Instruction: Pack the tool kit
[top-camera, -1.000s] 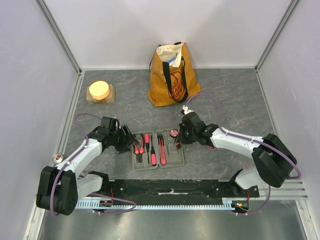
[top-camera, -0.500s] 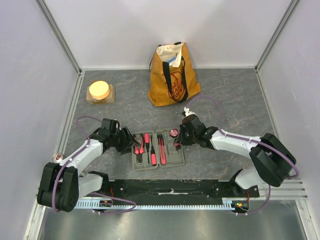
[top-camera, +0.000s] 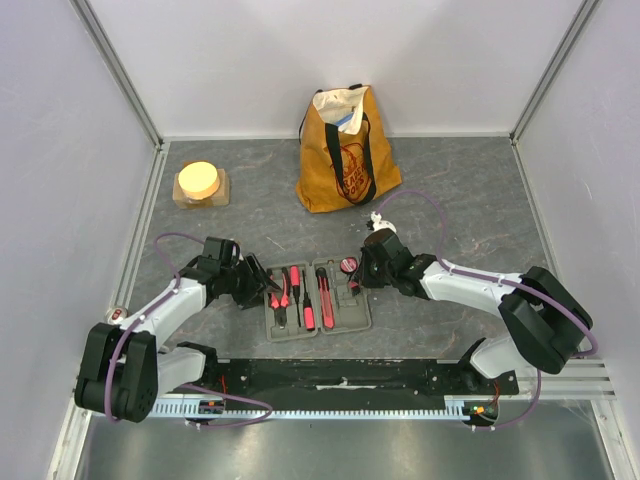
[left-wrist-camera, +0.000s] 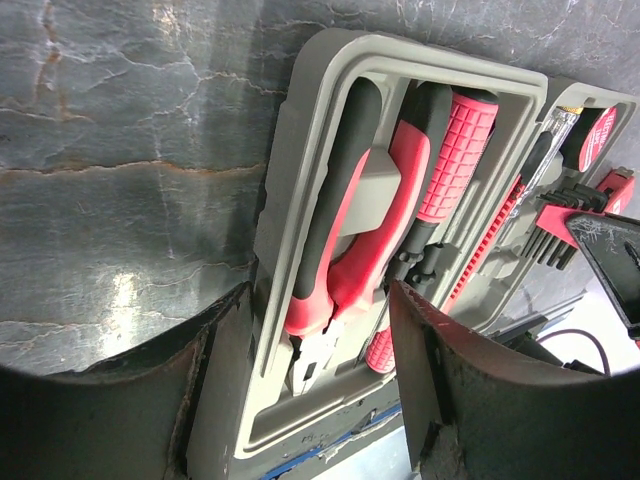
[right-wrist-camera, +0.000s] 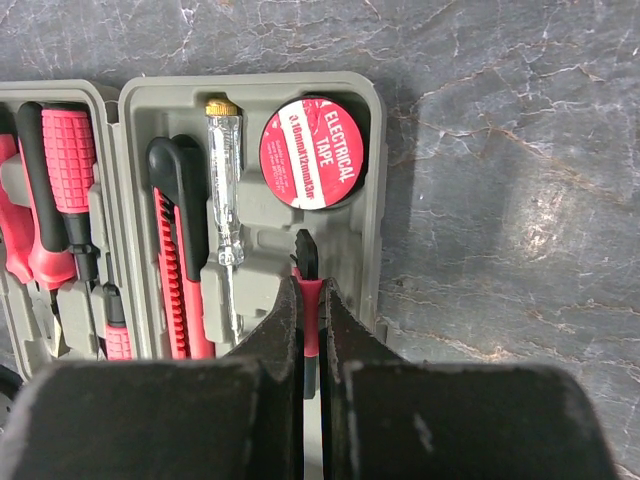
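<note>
My left tool (left-wrist-camera: 318, 290) stands wide. Its two fingers (left-wrist-camera: 110, 400) sit either side of the end of the open case (left-wrist-camera: 300, 150) where the pliers (left-wrist-camera: 345, 230) lie in their slot. I cannot tell whether they press on it. Seen from above, this tool sits at the case's 9 o'clock, at its left edge.

My right tool (right-wrist-camera: 308, 285) is clamped narrow on the hex key set (right-wrist-camera: 309, 300), a thin red-and-black piece. It is held over the right half of the case, just at 6 o'clock of the roll of electrical tape (right-wrist-camera: 312, 152) in the wrist view. From above, this tool is at about 2 o'clock of the case's middle.

A red-gripped screwdriver (left-wrist-camera: 455, 150) sits beside the pliers. The knife (right-wrist-camera: 175, 250) and a clear-handled tester (right-wrist-camera: 225, 190) lie in the right half.

The case lies flat and open on the dark grey marbled surface (top-camera: 460, 200), towards 6 o'clock and close to my arm bases. A mustard tote bag (top-camera: 345, 150) stands well apart at the case's 12 o'clock. A round yellow-topped block (top-camera: 200, 183) is at 10 o'clock. Pale walls (top-camera: 330, 60) close the surface in on three sides.
</note>
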